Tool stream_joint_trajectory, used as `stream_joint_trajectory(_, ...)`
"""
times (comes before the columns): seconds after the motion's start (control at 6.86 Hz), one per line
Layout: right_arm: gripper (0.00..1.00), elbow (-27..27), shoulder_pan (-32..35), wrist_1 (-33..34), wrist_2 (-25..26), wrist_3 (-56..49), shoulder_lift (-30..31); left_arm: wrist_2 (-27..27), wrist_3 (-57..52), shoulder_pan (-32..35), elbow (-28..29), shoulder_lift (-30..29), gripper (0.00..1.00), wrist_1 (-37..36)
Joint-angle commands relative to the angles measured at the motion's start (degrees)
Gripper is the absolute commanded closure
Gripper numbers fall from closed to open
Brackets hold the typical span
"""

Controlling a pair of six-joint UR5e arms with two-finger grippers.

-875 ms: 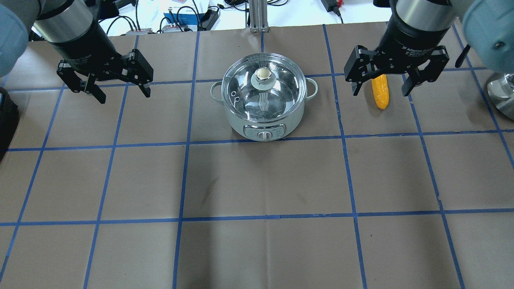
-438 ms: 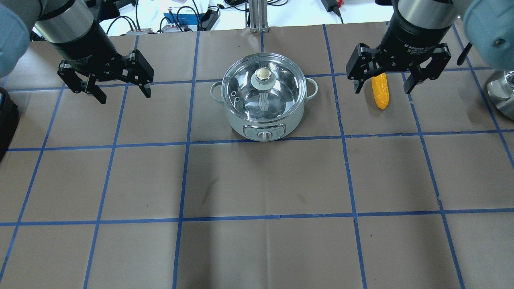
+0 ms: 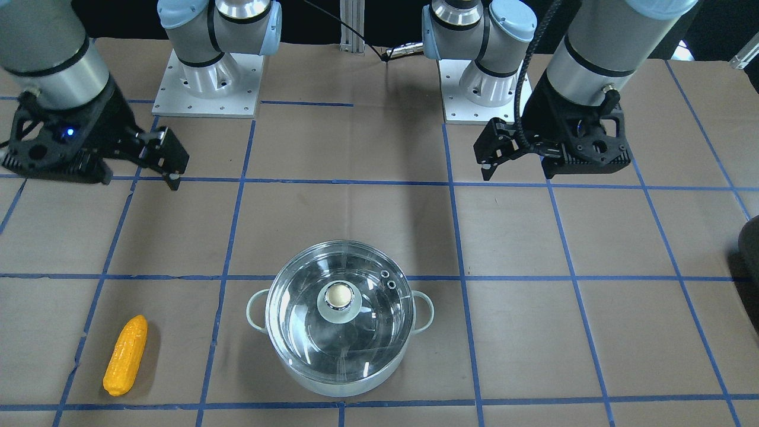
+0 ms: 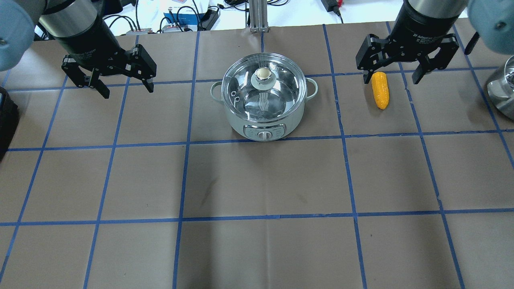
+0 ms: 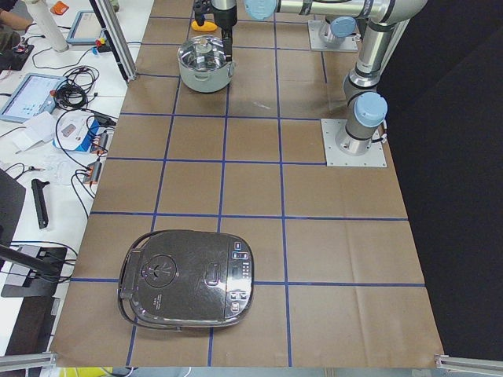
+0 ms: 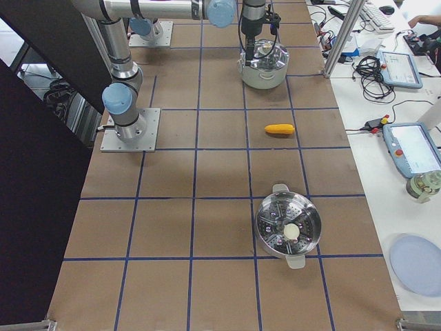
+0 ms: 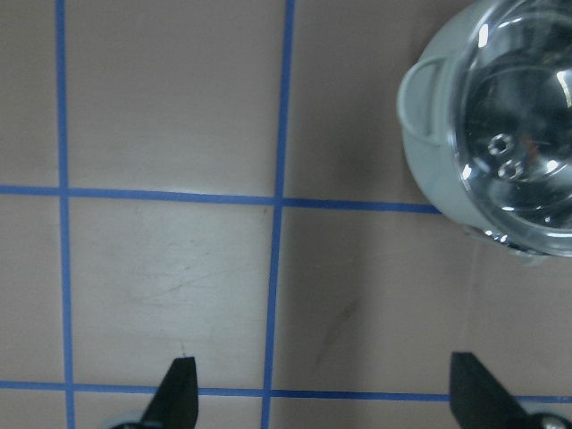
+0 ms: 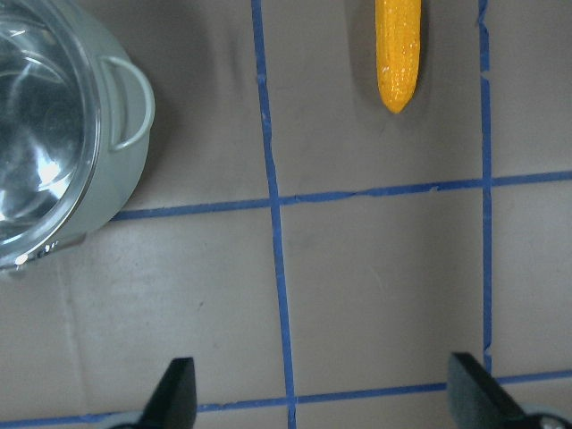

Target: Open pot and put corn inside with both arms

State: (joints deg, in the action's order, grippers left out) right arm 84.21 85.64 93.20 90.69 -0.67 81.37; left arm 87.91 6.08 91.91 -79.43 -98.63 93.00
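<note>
The pot stands at the table's far middle, mint-green outside, with a clear glass lid and its knob on it. It also shows in the front-facing view. The corn lies on the paper to the pot's right, and also shows in the front-facing view and the right wrist view. My left gripper is open and empty, hanging to the left of the pot. My right gripper is open and empty, high up on the near side of the corn without touching it.
A steel steamer pot stands further along on my right side, its edge also in the overhead view. A black rice cooker sits at the table's left end. An aluminium post and cables lie behind the table's far edge.
Both grippers have moved toward the far edge of the table, staying open. The right gripper no longer covers the corn's far end. Pot, lid and corn have not moved.
</note>
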Motion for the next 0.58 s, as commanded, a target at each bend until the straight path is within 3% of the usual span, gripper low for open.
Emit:
stream_joint_trajectory(0.0, 0.0, -0.19, -4.41, 12.64, -0.33, -6.25, -12.22, -0.38, 12.05, 10.26, 12.75, -13.71, 0.0, -3.5)
stream_joint_trajectory(0.15, 0.01, 0.07, -5.3, 18.53, -0.42, -7.49, -17.24, -0.38, 16.11, 13.61, 16.82, -19.62, 0.0, -7.71)
stream_joint_trajectory(0.44, 0.05, 0.34, -8.29, 26.98, -0.51, -15.84, -25.44, -1.08, 18.44, 15.93, 17.21, -25.2, 0.0, -13.8)
